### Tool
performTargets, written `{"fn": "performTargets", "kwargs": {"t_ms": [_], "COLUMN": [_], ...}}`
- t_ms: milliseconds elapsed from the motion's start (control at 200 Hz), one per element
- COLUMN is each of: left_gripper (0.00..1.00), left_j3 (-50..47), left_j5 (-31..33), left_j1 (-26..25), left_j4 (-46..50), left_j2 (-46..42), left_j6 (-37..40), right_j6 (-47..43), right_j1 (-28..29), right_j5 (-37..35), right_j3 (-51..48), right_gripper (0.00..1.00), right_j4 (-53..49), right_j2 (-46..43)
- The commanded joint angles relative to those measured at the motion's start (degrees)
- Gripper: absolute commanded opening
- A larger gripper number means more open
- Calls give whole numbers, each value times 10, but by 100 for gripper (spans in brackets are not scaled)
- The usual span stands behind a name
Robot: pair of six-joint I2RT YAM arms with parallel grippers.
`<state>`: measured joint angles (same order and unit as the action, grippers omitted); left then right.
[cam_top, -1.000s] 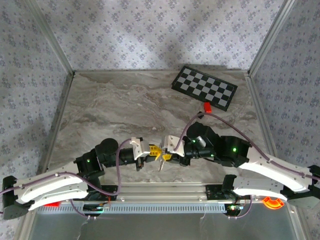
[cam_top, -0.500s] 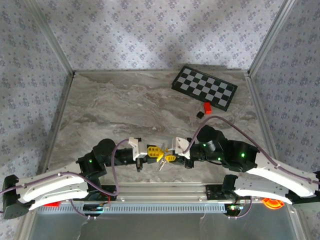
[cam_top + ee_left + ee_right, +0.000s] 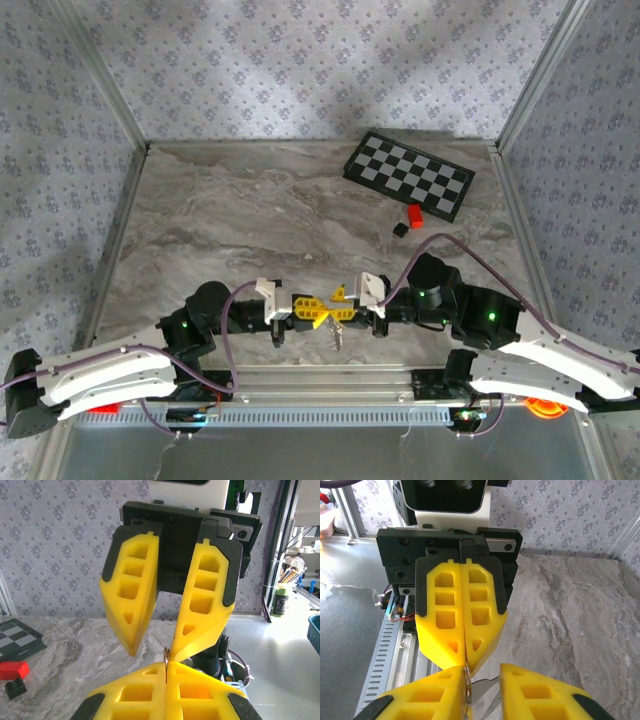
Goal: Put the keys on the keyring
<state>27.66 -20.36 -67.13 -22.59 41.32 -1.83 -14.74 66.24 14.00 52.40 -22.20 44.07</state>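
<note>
My left gripper (image 3: pixel 308 312) is shut on the keyring (image 3: pixel 468 685), a thin silver loop seen edge-on that pokes out from between its pressed fingertips (image 3: pixel 166 666). The keys (image 3: pixel 337 336) hang from the ring as a small silvery cluster well above the table, close to the front edge. In the right wrist view, a flat key blade (image 3: pixel 489 689) shows below the ring. My right gripper (image 3: pixel 343 303) faces the left one tip to tip. Its jaws stand apart, one finger (image 3: pixel 440 690) lies against the ring, and nothing is pinched in the gap.
A checkerboard (image 3: pixel 408 176) lies at the back right of the marble table. A small red block (image 3: pixel 414 215) and a black block (image 3: pixel 399 229) sit just in front of it. A metal rail (image 3: pixel 330 410) runs along the near edge, below both grippers.
Both grippers and the hanging keys have risen a little. The right arm has drawn back to the right, uncovering the black block. Its jaws have narrowed.
</note>
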Motion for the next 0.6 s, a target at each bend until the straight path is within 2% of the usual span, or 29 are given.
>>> {"fn": "performTargets", "kwargs": {"t_ms": [0,245,595], "left_gripper": [0,0,0], "left_j3": [7,5,10], "left_j5": [-11,-6,-7], "left_j1": [-3,-2,-3], "left_j4": [-39,-38,-40], "left_j2": [-14,-20,-13], "left_j6": [-7,-5,-4], "right_j6": [10,19,20], "right_j1": [-3,-4,-7], "right_j5": [3,10,14], "right_j3": [-1,-11,-21], "right_gripper": [23,26,7], "right_j4": [15,11,11], "right_j2": [-5,-8,-14]}}
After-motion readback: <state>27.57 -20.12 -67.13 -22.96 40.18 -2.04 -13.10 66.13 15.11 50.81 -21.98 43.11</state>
